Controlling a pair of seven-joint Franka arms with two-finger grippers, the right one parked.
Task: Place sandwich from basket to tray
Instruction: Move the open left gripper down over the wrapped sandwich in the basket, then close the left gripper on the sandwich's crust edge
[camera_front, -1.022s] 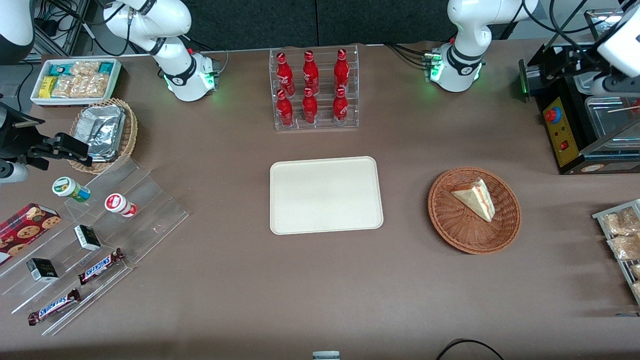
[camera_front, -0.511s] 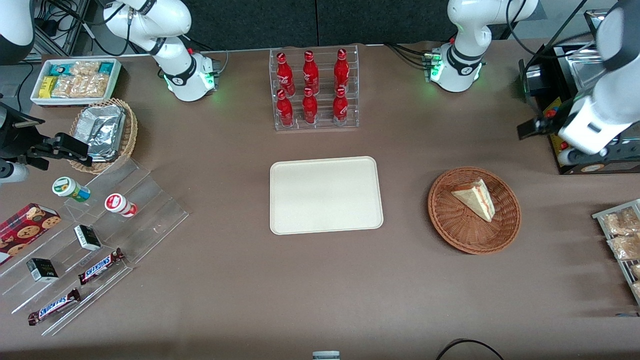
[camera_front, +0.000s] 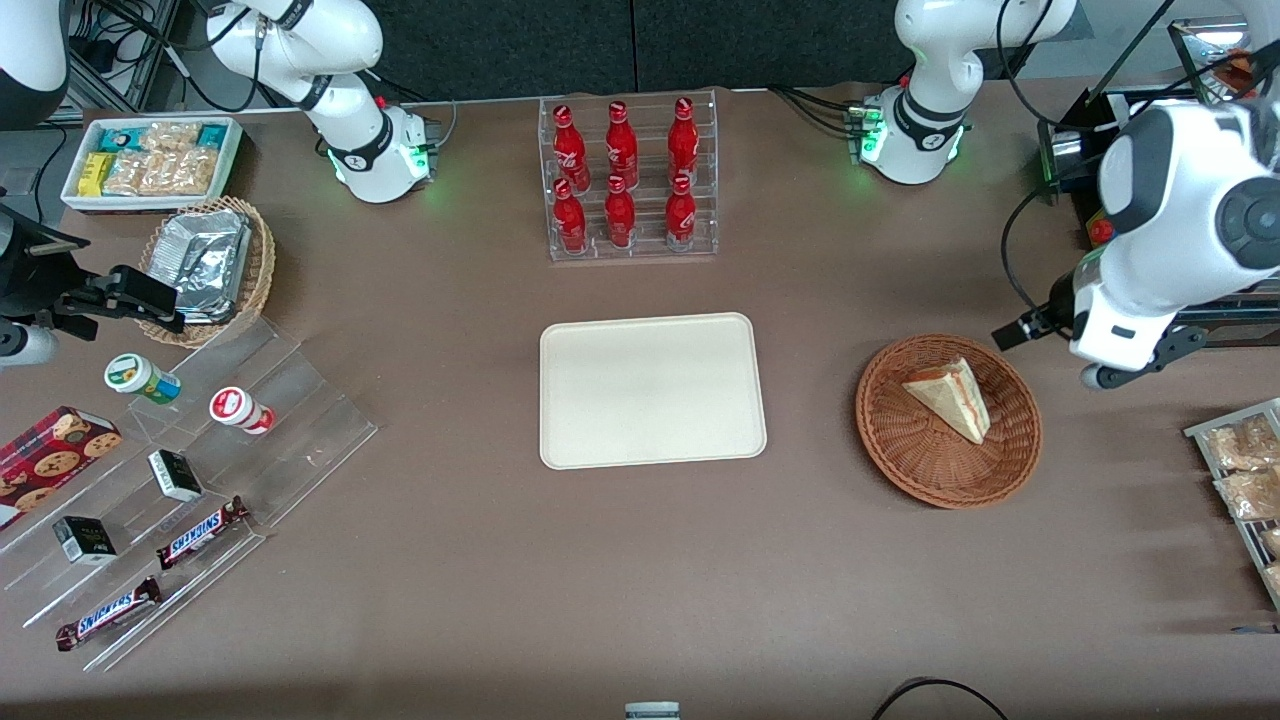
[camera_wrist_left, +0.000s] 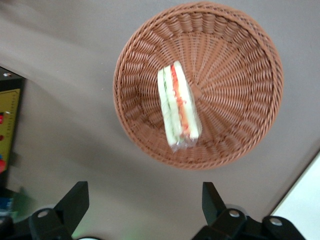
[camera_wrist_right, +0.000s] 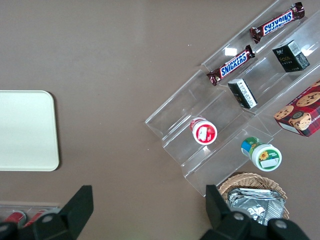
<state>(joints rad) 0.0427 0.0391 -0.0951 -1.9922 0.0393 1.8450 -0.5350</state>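
White left arm hangs its spread tool (camera_wrist_left: 140, 210) above table beside basket (camera_wrist_left: 240, 65) holding sandwich (camera_wrist_left: 178, 105).

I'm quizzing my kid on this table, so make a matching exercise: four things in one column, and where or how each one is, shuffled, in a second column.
Things
1. sandwich
2. tray
3. cola bottles
4. gripper

States
A. bare, nothing on it
B. open, above the table beside the basket
C. lying in the basket
D. standing in a clear rack

Pairs: 1-C, 2-A, 3-D, 4-B
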